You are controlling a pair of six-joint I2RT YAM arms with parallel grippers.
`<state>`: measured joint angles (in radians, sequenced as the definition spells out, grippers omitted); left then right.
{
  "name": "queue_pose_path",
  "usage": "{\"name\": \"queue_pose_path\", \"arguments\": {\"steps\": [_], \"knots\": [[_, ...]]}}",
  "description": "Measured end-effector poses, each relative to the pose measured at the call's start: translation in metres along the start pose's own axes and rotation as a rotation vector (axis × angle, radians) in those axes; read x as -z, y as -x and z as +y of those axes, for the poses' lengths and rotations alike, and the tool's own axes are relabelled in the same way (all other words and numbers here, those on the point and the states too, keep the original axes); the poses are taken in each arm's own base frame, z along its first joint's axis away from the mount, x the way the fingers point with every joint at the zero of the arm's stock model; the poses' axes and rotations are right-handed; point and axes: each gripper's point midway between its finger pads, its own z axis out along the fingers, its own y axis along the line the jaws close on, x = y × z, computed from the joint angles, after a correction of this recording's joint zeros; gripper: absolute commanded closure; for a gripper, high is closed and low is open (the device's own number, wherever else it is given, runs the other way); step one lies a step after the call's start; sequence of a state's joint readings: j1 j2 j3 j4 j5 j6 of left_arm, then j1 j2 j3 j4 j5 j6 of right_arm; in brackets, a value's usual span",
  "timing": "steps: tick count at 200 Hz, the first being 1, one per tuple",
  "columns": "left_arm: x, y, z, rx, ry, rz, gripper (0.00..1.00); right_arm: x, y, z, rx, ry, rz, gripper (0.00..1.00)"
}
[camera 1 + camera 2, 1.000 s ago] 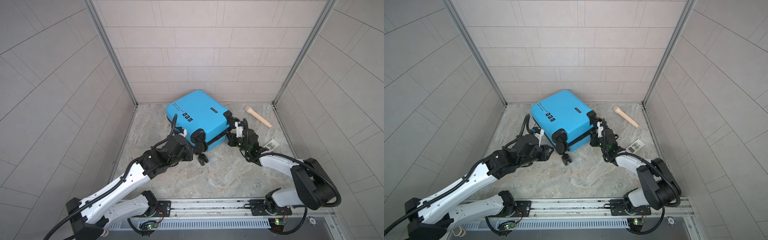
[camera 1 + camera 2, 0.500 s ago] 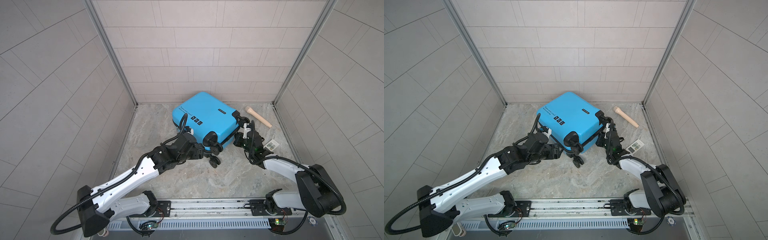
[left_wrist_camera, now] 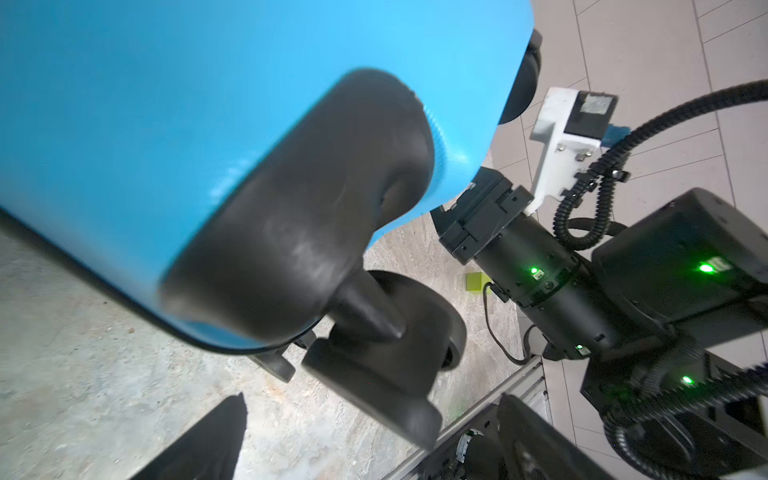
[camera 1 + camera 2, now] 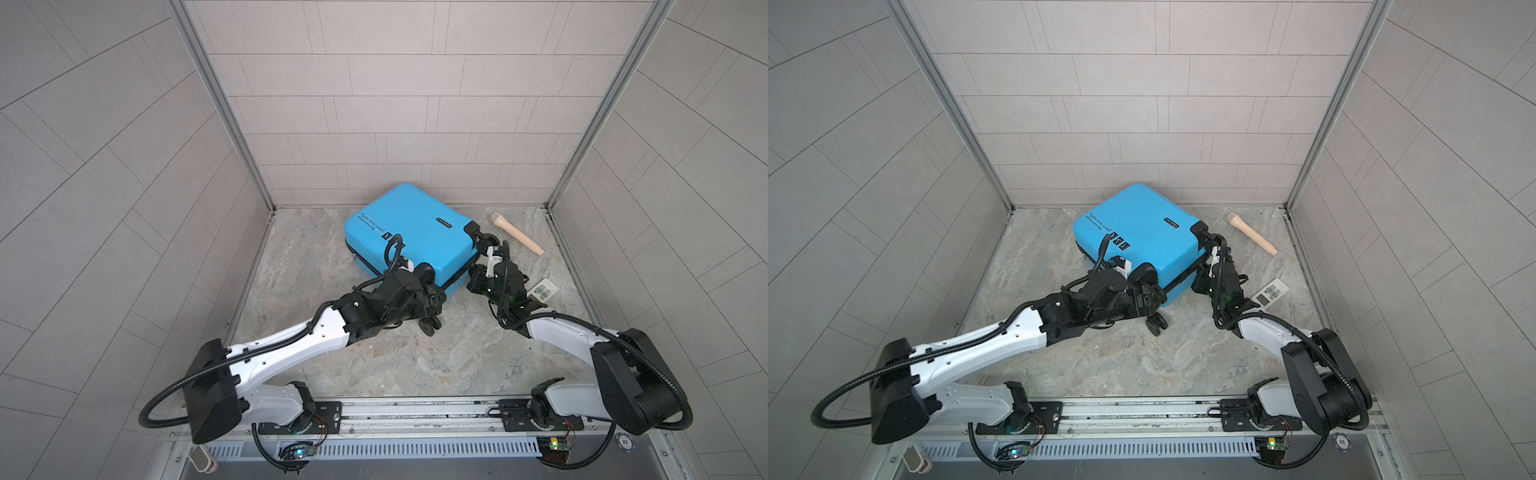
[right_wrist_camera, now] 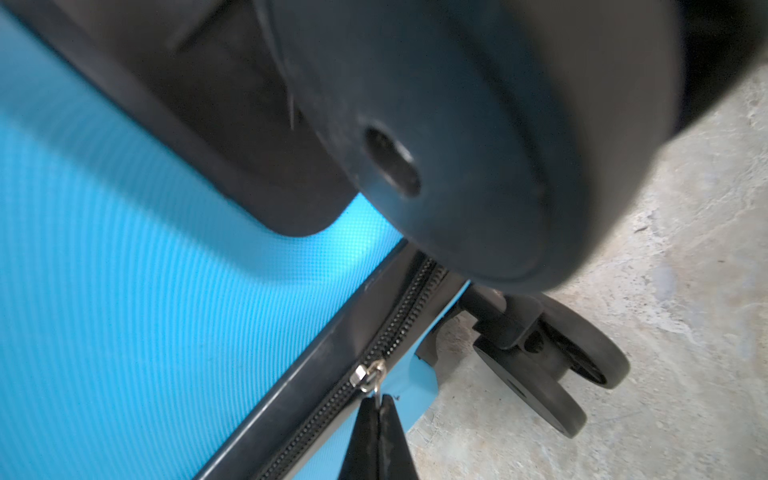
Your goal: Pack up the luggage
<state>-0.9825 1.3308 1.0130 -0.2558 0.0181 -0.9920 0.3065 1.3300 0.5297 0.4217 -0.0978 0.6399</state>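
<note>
Left wrist view: my left claw [image 3: 372, 411] has just spread, off the luggage [image 3: 208, 104] wheel [image 3: 432, 332]; my right claw [image 5: 380, 436] pinches the zipper pull [image 5: 368, 377], ready to zip.

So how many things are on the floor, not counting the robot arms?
Blue suitcase: 1
Beige stick: 1
White remote: 1
Small yellow-green block: 1
Total: 4
</note>
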Motion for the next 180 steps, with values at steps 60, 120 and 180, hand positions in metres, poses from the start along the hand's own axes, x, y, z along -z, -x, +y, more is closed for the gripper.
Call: {"name": "queue_pose_path", "arguments": {"steps": [60, 120, 180], "knots": [[-0.036, 0.003, -0.02, 0.048, -0.025, 0.022, 0.0, 0.0, 0.0, -0.001, -0.001, -0.001, 0.0, 1.0], [-0.042, 0.005, -0.022, 0.099, -0.027, 0.011, 0.0, -0.002, 0.001, -0.001, -0.002, 0.004, -0.003, 1.0], [-0.043, 0.015, -0.019, 0.183, -0.065, -0.08, 0.02, -0.004, 0.002, 0.002, 0.001, 0.015, -0.001, 1.0]]}}
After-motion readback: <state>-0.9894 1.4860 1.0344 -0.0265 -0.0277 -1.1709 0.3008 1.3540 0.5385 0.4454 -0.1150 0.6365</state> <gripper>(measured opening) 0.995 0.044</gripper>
